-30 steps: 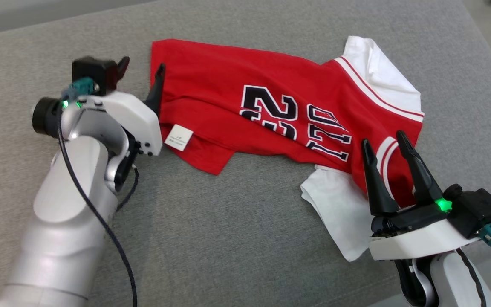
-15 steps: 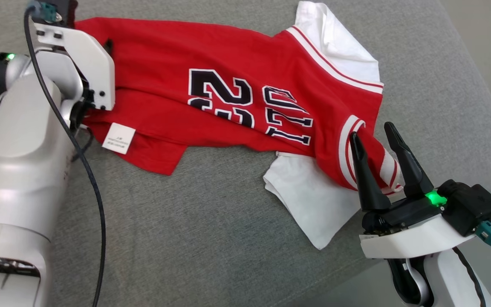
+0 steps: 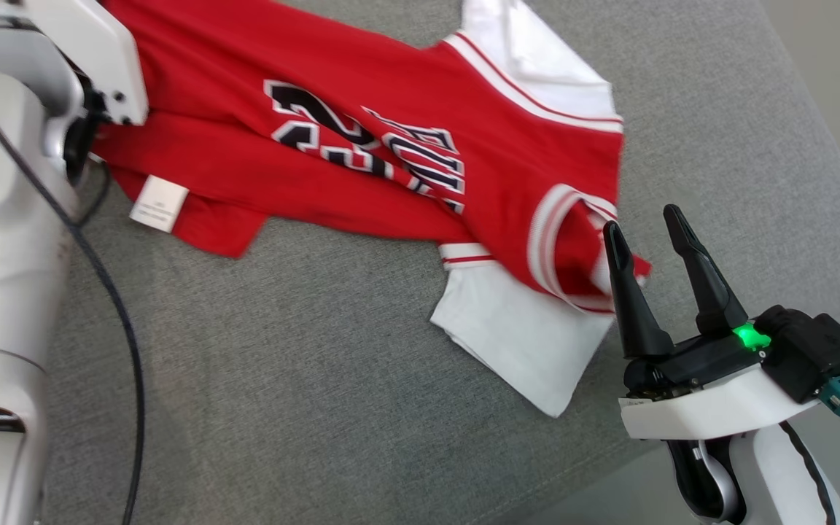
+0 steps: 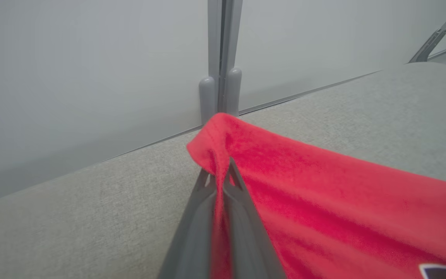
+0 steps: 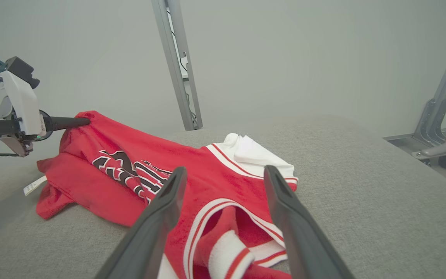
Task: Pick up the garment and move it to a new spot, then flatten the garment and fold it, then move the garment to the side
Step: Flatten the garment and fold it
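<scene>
Left gripper (image 4: 218,173) pinches the hem corner of the red garment (image 3: 245,168) between its 2 fingers, raised off the grey cushion (image 3: 303,379), likely to drag it elsewhere, while the right gripper (image 3: 642,222) hovers spread above the sleeve end lying on that cushion.

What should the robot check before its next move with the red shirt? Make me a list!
1. Left claw shut on the red shirt at its corner: ok.
2. Right claw open and ready: ok.
3. Right claw gripping the shirt: not ok. It hovers at the striped opening with nothing pinched.
4. Shirt lying flat: not ok. It is bunched, and the white sleeve is partly tucked under the red part.
5. Left grip strong enough for a pull: cannot tell.
</scene>
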Motion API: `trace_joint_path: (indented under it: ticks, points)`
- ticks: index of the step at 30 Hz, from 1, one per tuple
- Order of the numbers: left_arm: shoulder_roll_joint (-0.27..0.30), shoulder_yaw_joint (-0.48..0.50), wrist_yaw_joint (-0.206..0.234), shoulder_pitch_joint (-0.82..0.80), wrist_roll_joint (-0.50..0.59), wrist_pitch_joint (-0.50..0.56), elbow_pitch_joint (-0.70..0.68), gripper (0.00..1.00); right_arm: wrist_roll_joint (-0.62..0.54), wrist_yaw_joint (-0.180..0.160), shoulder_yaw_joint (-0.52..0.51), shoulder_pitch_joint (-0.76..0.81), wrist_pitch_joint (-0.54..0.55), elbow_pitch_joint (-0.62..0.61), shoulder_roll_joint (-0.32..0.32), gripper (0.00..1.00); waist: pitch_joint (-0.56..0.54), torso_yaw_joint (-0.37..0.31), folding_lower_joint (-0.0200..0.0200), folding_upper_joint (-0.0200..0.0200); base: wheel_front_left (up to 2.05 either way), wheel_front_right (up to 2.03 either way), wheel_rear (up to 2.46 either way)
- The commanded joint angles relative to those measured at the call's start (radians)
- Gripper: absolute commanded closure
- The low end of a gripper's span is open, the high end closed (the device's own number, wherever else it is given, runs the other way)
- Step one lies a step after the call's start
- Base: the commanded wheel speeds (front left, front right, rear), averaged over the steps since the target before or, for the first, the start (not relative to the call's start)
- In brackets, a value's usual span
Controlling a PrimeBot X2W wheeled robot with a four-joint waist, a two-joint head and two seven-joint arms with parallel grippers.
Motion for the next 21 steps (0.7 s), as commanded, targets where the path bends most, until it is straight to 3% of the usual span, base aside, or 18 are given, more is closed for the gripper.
trace_joint_path:
  ticks: [1,5,10,12,21]
  points:
    - [0.01,0.007,0.009,-0.015,-0.007,-0.008,0.002,1.0,-0.003,0.0,-0.005,-0.006,-0.007,-0.003,-0.004,0.0,-0.006,0.007,0.0,0.0,0.0,0.0,0.0]
    - [0.054,0.04,0.04,-0.056,-0.022,-0.075,0.003,1.0,-0.013,0.0,-0.002,-0.009,-0.005,0.0,-0.004,0.0,-0.017,0.025,0.0,0.0,0.0,0.0,0.0]
    - [0.072,0.039,0.033,-0.058,-0.022,-0.127,0.026,1.0,-0.022,0.0,0.004,-0.012,-0.005,0.006,-0.004,0.0,-0.03,0.046,0.0,0.0,0.0,0.0,0.0]
    - [0.069,0.028,0.032,-0.038,-0.015,-0.134,0.045,0.0,-0.027,0.0,0.008,-0.015,-0.005,0.01,-0.004,0.0,-0.038,0.056,0.0,0.0,0.0,0.0,0.0]
    - [0.039,0.07,-0.008,0.012,-0.087,-0.263,0.07,0.0,-0.055,0.0,-0.006,-0.012,-0.005,0.022,-0.004,0.0,-0.116,0.134,0.0,0.0,0.0,0.0,0.0]
